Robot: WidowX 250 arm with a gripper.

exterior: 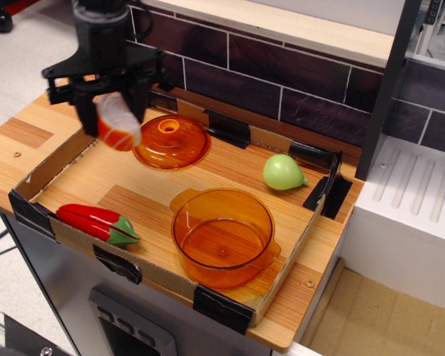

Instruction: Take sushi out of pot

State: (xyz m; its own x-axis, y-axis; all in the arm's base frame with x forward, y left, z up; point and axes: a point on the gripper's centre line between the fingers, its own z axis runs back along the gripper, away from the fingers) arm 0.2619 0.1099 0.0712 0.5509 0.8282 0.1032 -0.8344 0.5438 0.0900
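My gripper is shut on the sushi, a white wedge with an orange-red rind. It holds the sushi in the air above the back left part of the cardboard tray, just left of the orange lid. The pot, round and transparent orange, stands empty at the tray's front right, well apart from the gripper.
A red chili pepper with a green stem lies at the tray's front left. A green pear-shaped toy lies at the back right. A dark brick wall runs behind. A white sink unit stands to the right.
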